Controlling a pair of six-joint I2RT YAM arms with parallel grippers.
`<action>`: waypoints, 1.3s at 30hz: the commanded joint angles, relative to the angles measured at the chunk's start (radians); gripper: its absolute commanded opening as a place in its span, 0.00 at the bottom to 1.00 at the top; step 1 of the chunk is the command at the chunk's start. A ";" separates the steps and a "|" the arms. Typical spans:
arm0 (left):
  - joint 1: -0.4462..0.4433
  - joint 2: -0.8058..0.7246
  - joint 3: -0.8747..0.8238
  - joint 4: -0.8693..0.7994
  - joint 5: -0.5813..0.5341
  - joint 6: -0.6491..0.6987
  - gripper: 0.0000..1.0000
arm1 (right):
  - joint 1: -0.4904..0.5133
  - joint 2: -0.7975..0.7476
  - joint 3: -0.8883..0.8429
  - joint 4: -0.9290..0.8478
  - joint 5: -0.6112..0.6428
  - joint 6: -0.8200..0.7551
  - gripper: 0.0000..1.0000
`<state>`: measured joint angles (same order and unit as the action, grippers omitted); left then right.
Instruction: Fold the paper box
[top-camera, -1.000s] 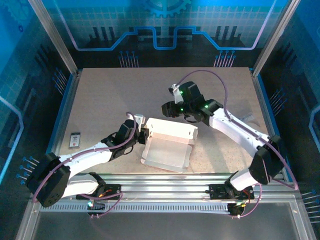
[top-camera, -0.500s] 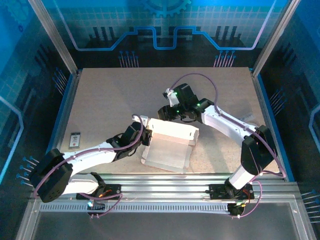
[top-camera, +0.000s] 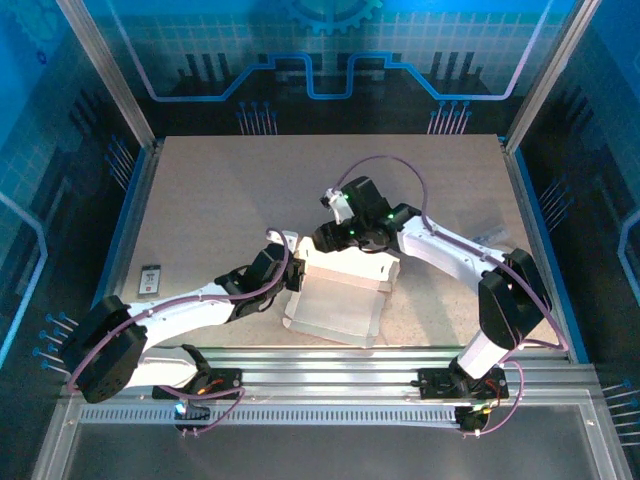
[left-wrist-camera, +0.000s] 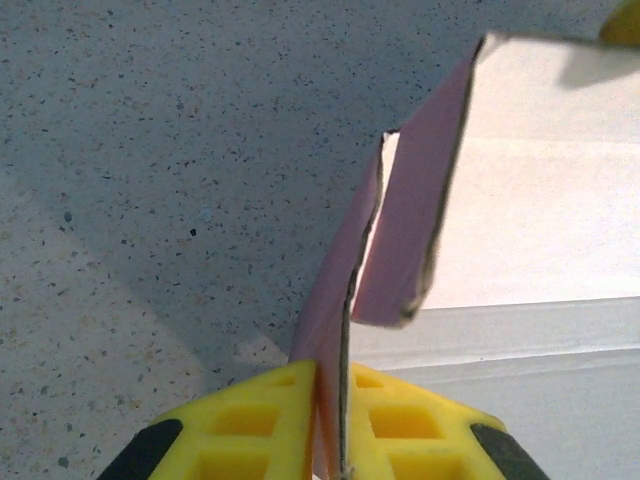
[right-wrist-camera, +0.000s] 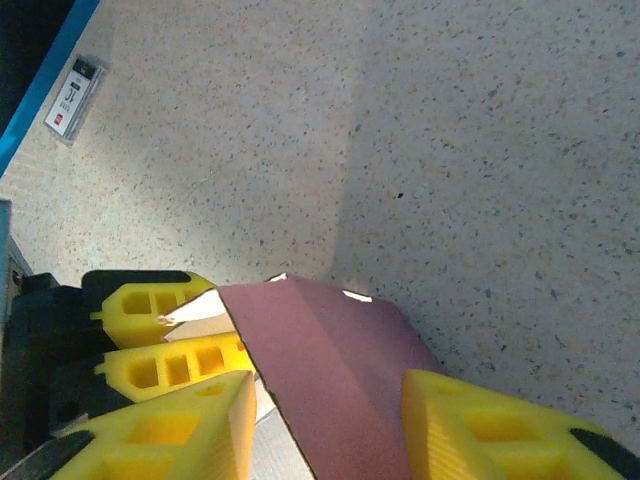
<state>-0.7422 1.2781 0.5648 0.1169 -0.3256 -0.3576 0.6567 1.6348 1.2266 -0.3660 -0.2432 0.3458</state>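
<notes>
The paper box (top-camera: 340, 295) lies mid-table as a shallow open tray, pale inside and pink outside. My left gripper (top-camera: 293, 272) is at its left end, yellow fingers (left-wrist-camera: 240, 430) shut on a thin pink flap (left-wrist-camera: 415, 210) that stands upright. My right gripper (top-camera: 325, 238) hangs over the box's back-left corner. In the right wrist view its jaws (right-wrist-camera: 325, 430) stand open astride a pink outer panel (right-wrist-camera: 330, 350) of the box, with the left gripper's yellow fingers (right-wrist-camera: 165, 345) close beside it.
A small white labelled card (top-camera: 150, 278) lies near the table's left edge, also seen as a card (right-wrist-camera: 75, 95) in the right wrist view. Speckled tabletop (top-camera: 250, 190) stretches behind the box. Aluminium rails (top-camera: 330, 385) run along the near edge.
The right arm has swung left and lowered onto the box's back-left corner, its jaws a little wider. The left gripper keeps its hold on the flap, shifted slightly right.
</notes>
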 joint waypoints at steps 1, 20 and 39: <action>-0.009 0.011 0.031 -0.019 -0.003 0.017 0.15 | 0.017 0.014 -0.023 0.019 0.015 -0.021 0.44; -0.013 0.005 0.024 -0.014 0.012 0.008 0.19 | 0.065 -0.001 -0.101 0.042 0.119 -0.034 0.48; -0.013 0.011 0.002 0.003 0.013 -0.006 0.06 | 0.129 -0.031 -0.100 0.011 0.263 -0.087 0.46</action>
<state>-0.7490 1.2823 0.5682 0.1017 -0.3206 -0.3603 0.7788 1.6287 1.1198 -0.3321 0.0193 0.2718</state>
